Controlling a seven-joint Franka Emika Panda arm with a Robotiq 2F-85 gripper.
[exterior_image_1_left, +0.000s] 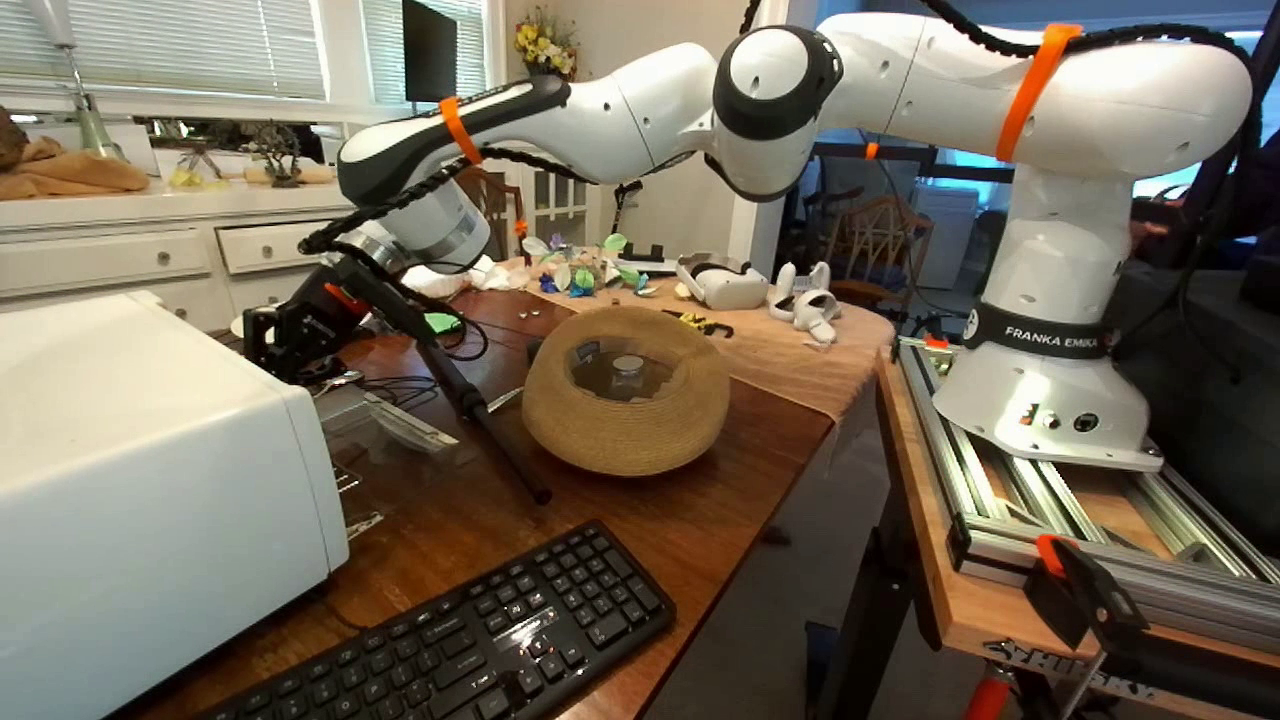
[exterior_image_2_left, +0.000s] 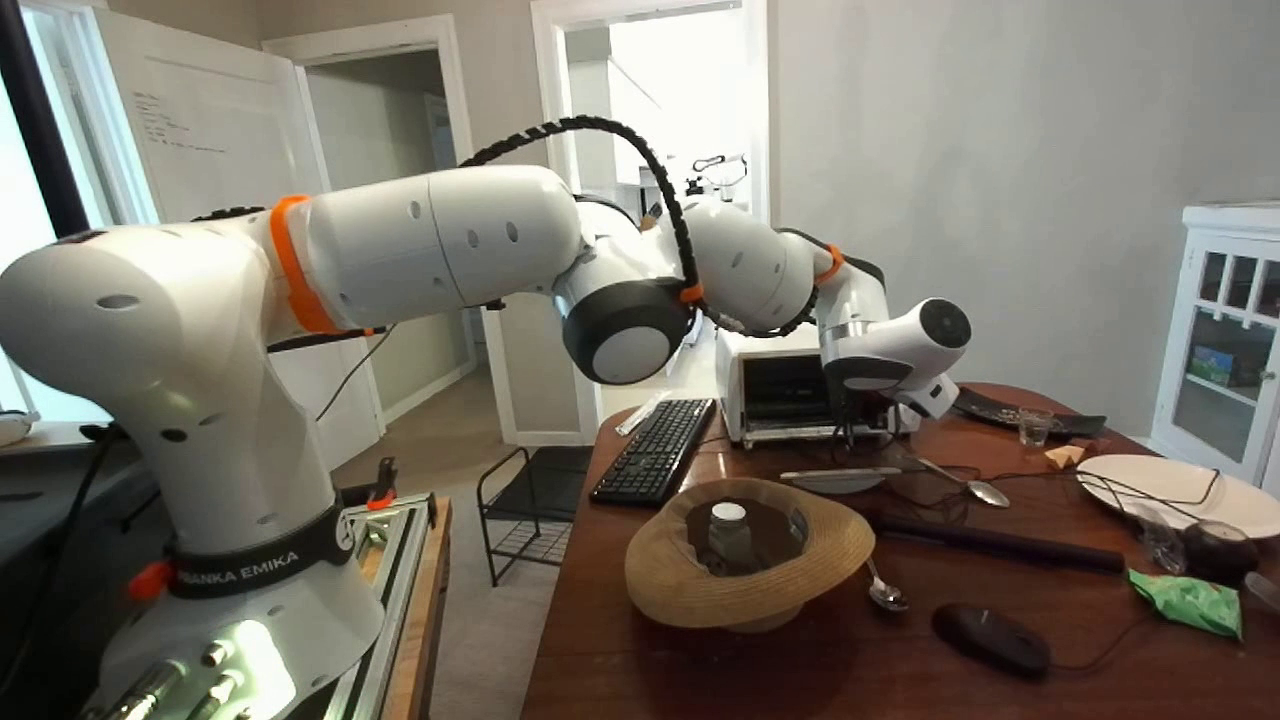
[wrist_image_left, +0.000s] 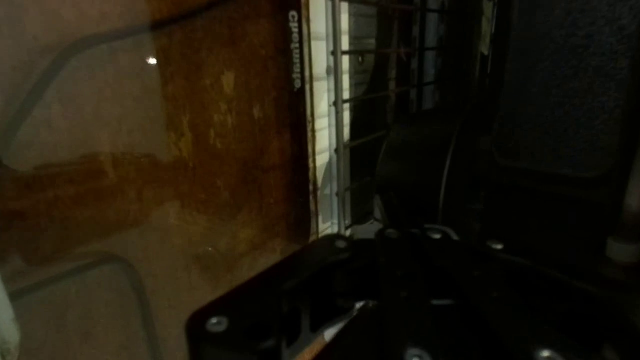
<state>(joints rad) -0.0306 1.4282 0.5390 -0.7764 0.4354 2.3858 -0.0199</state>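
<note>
Table (exterior_image_2_left: 690, 680): stretching brown and glossy across both exterior views.
Arm (exterior_image_1_left: 650, 110): rising from a bench (exterior_image_1_left: 990, 610), arching over the table, wrist end hanging toward the oven (exterior_image_1_left: 160, 460).
Oven: white, sitting on the table, open front facing the gripper (exterior_image_1_left: 288, 345).
Hat (exterior_image_2_left: 750, 590): tan, woven, sitting brim up on the table, apart from the oven.
Door (wrist_image_left: 240, 125): glass, hanging open from the oven, wrist view showing lettering along its edge that seems to read Chefmate.
Keyboard (exterior_image_1_left: 480, 640): black, lying beside the oven.
Rod (exterior_image_1_left: 490, 430): black, lying near the hat.
Rack (wrist_image_left: 340, 125): wire, running across the oven's inside in the wrist view.
Plate (exterior_image_2_left: 1190, 490): white, lying on the table well apart from the hat.
Gripper: hanging at the oven's open front; shut, fingertips blending into the dark, so cannot tell if it's grasping anything thin.
Dark shape (wrist_image_left: 420, 160): curving inside the oven just ahead of the gripper, pale line edging it; too dim to name, touching or apart not readable.
Mouse (exterior_image_2_left: 990, 640): lying near the hat.
Jar (exterior_image_2_left: 732, 545): standing inside the hat, wearing a white lid.
Spoon (exterior_image_2_left: 886, 594): lying just beside the brim.
</note>
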